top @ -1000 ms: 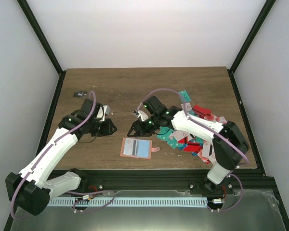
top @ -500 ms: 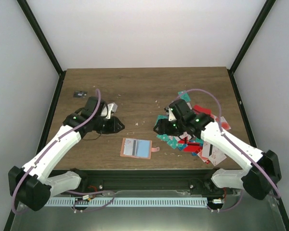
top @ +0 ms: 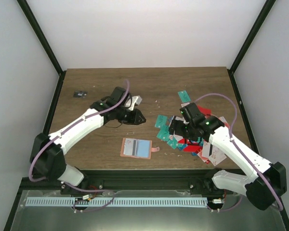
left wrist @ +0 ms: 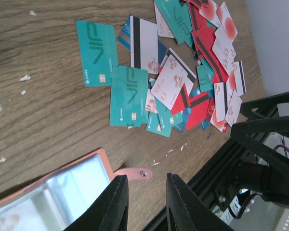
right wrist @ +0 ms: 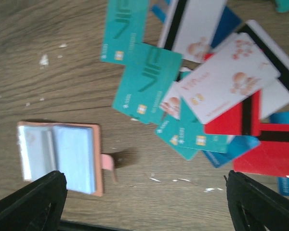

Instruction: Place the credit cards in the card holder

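Note:
The card holder (top: 136, 148) lies open near the table's front edge, salmon rim with blue-grey pockets up and its tab to the right. It also shows in the left wrist view (left wrist: 53, 192) and the right wrist view (right wrist: 62, 156). The credit cards (top: 183, 143) lie in a loose pile to its right, teal, red, white-pink and blue (left wrist: 183, 86) (right wrist: 221, 91). My left gripper (top: 140, 118) (left wrist: 145, 199) is open and empty, above the table behind the holder. My right gripper (top: 175, 129) (right wrist: 144, 207) is wide open and empty, over the pile's left edge.
A tiny dark object (top: 79, 94) lies at the far left of the table. A single teal card (top: 184, 95) lies apart behind the pile. Small white flecks dot the wood. A black frame rail (top: 149, 178) runs along the front edge.
My left gripper has swung right, from the left side toward the table's middle. My right gripper has drawn back right, from beside the holder to the edge of the card pile.

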